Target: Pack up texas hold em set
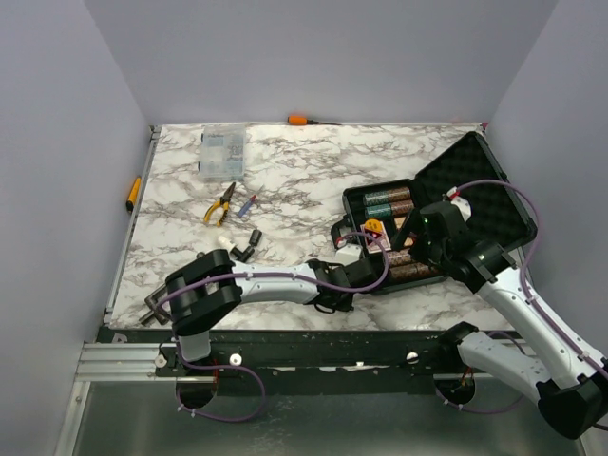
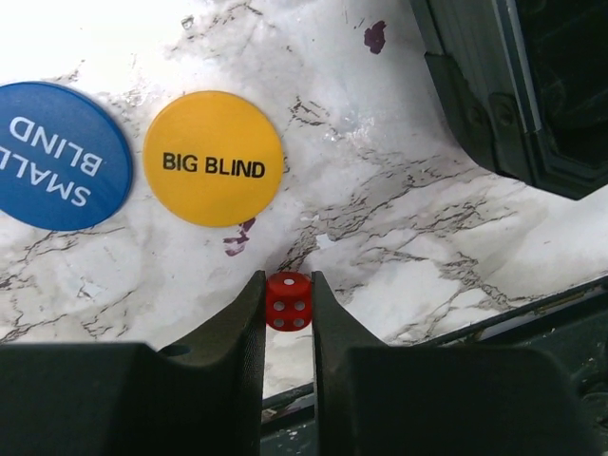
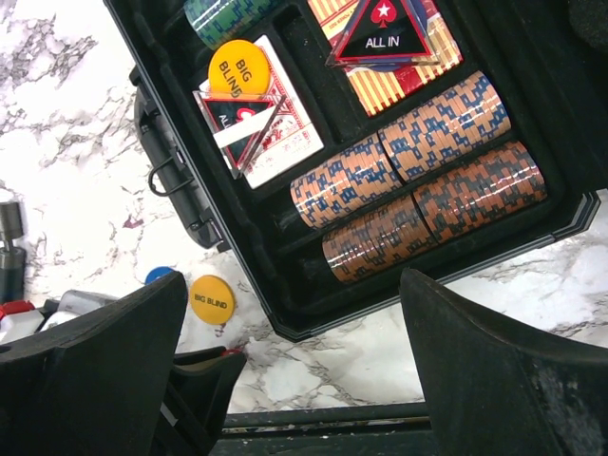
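**Top external view.** Black case [image 1: 480, 190], lid open, stands on the marble table [image 1: 304, 180] at 3 o'clock of its centre. Left gripper [image 1: 353, 249] is low beside the case's left side, at 7 o'clock of the tray; its state cannot be read from here. Right gripper [image 1: 415, 245] hangs over the tray. Clear parts box [image 1: 221, 152] lies at 11 o'clock of the table centre, with the pliers [image 1: 220, 204] at 6 o'clock of the box. Both are well apart from the case.

**Left wrist view.** Left gripper [image 2: 288, 294] is clenched on one red die [image 2: 288, 301], pinched between the fingertips over the table. Yellow disc [image 2: 214, 159], marked BIG BLIND, lies at 11 o'clock of the die. Blue disc [image 2: 57, 157], marked SMALL BLIND, lies just beside it at 9 o'clock. Both are flat on the marble, outside the case, whose corner shows at 2 o'clock.

**Right wrist view.** Right gripper [image 3: 294, 285] has its jaws spread wide, grasping nothing, above the case's near edge. The tray holds:
- brown chip stacks [image 3: 418, 180], two rows on their sides
- a card deck [image 3: 294, 142] at 10 o'clock of the stacks, bearing a second yellow disc [image 3: 237, 66]
- an ALL IN triangle [image 3: 385, 33] on a striped deck [image 3: 380, 85], at 12 o'clock of the stacks
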Controlling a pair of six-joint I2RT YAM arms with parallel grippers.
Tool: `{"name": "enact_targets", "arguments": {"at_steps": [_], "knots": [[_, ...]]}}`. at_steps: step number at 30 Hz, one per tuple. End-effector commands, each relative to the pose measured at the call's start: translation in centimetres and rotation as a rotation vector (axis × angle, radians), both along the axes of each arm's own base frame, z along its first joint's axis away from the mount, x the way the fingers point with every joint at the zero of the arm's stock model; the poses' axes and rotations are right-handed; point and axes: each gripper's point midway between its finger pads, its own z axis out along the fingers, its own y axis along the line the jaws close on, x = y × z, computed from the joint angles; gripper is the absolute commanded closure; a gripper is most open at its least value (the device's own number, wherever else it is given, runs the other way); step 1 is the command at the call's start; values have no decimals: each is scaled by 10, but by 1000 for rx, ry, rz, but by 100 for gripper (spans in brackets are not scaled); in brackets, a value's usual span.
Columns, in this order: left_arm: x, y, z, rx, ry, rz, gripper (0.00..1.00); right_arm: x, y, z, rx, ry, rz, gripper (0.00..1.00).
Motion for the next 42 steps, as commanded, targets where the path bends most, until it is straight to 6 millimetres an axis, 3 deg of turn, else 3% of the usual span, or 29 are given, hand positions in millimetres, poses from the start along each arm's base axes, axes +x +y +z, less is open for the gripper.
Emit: {"name": "enact_targets", "arguments": {"at_steps": [1, 12, 29, 36, 42], "knots": [[-2, 9, 18, -23, -22, -4, 100, -2, 5, 12, 47, -12, -6, 4], [-8, 14, 48, -74, -33, -42, 100, 0, 3, 34, 100, -70, -59, 5], [-10, 1, 112, -114, -47, -166, 100, -1, -12, 69, 160, -189, -154, 5], [3, -21, 140, -127, -79, -232, 100, -2, -23, 89, 164, -259, -194, 5], [27, -42, 155, -144, -86, -243, 100, -2, -36, 112, 128, -319, -225, 5]]}}
